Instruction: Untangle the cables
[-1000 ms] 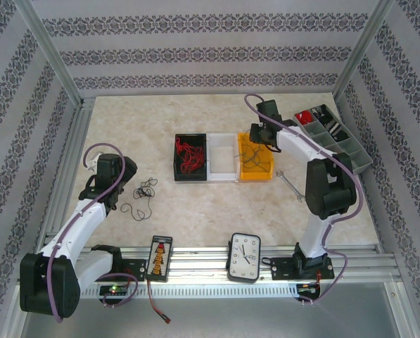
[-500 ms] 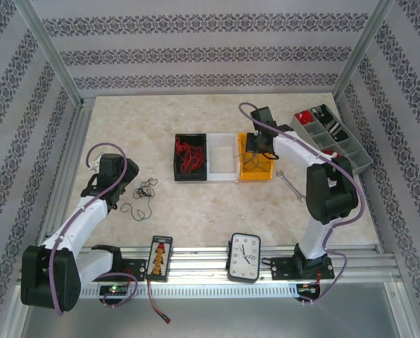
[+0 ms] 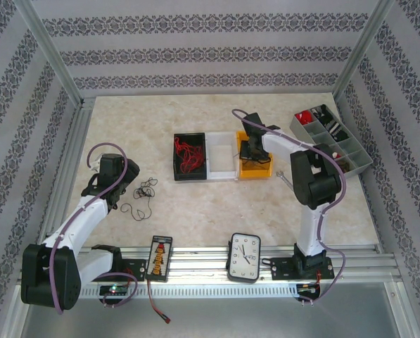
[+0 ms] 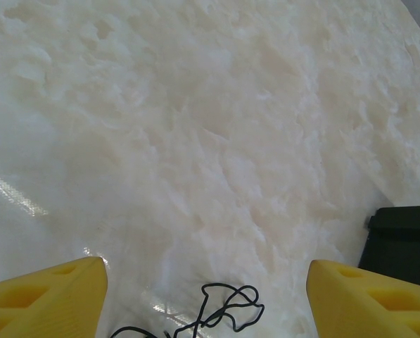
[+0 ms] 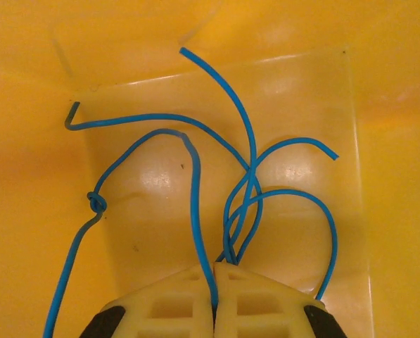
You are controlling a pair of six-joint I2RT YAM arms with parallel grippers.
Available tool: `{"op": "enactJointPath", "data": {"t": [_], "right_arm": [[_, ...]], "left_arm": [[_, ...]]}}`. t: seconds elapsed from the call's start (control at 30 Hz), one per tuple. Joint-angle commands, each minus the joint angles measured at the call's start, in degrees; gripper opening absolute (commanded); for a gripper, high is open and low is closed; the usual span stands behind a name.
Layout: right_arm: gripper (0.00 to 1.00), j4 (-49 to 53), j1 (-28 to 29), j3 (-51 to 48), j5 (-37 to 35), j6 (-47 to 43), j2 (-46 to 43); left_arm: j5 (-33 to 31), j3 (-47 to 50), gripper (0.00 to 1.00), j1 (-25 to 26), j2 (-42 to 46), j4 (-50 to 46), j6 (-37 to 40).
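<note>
In the right wrist view several blue cables (image 5: 195,162) lie looped and crossed on the floor of the yellow bin (image 5: 301,105). One strand carries a small knot at the left. My right gripper (image 5: 215,266) is shut on blue strands that run between its pads. From above, the right gripper (image 3: 252,151) is down inside the yellow bin (image 3: 260,172). Thin black cables (image 3: 145,197) lie loose on the table left of centre, with my left gripper (image 3: 118,191) beside them. In the left wrist view the black cables (image 4: 224,317) sit low between the wide-apart fingers of the open left gripper (image 4: 206,266). Red cables (image 3: 188,153) fill the black bin.
A white bin (image 3: 222,169) stands between the black bin (image 3: 178,169) and the yellow one. A grey compartment tray (image 3: 350,151) sits at the far right, a wrench (image 3: 288,182) beside the right arm. A clock (image 3: 244,257) and a black device (image 3: 159,257) rest on the near rail.
The right gripper has shut and moved left and down into the yellow bin, closing on the blue cables. The left arm has stayed put, jaws open.
</note>
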State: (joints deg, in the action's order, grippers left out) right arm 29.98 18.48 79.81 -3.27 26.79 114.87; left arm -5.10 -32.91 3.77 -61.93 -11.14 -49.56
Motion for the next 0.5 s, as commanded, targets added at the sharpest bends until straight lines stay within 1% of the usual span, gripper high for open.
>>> {"op": "enactJointPath", "data": {"t": [0.0, 0.07, 0.2, 0.4, 0.47], "right_arm": [[0.02, -0.2, -0.1, 0.9, 0.4, 1.2, 1.5], [0.05, -0.6, -0.1, 0.5, 0.3, 1.1, 0.2], [0.20, -2.5, -0.2, -1.6, -1.4, 0.8, -5.2], [0.33, -2.5, -1.2, -2.6, -3.0, 0.5, -11.7], [0.39, -2.2, -1.5, -2.8, -3.5, 0.5, -13.2]], "left_arm": [[-0.6, 0.1, 0.75, 0.6, 1.3, 0.5, -0.5], [-0.7, 0.1, 0.75, 0.6, 1.5, 0.3, -0.5], [-0.8, 0.1, 0.75, 0.6, 1.5, 0.4, -0.5], [-1.2, -0.3, 0.75, 0.6, 1.0, 0.2, 0.0], [-1.3, -0.6, 0.75, 0.6, 0.9, -0.3, 0.0]]}}
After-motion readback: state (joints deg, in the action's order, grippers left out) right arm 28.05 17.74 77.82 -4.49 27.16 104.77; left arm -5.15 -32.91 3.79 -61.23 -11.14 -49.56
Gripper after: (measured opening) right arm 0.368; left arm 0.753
